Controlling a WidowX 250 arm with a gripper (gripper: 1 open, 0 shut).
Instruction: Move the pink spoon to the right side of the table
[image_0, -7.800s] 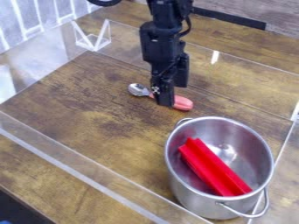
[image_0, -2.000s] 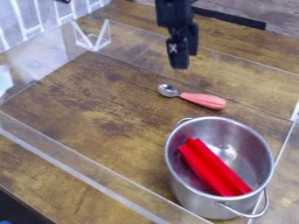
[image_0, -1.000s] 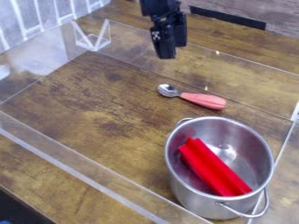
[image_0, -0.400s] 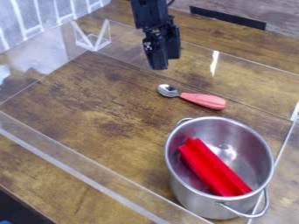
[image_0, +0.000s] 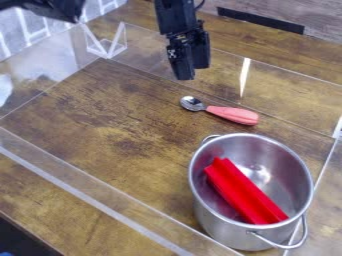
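Spoon (image_0: 221, 110), pink-handled, lies on the right part of the worktop (image_0: 100, 125), behind the pot (image_0: 254, 190). The tool (image_0: 185, 72), fingers apart, hangs beyond it, holding nothing. The transfer appears largely complete; at most, a further rightward shift remains.

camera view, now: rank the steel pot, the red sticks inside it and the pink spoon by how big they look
1. steel pot, clearly largest
2. red sticks, long and thick inside it
3. pink spoon, slimmest and smallest
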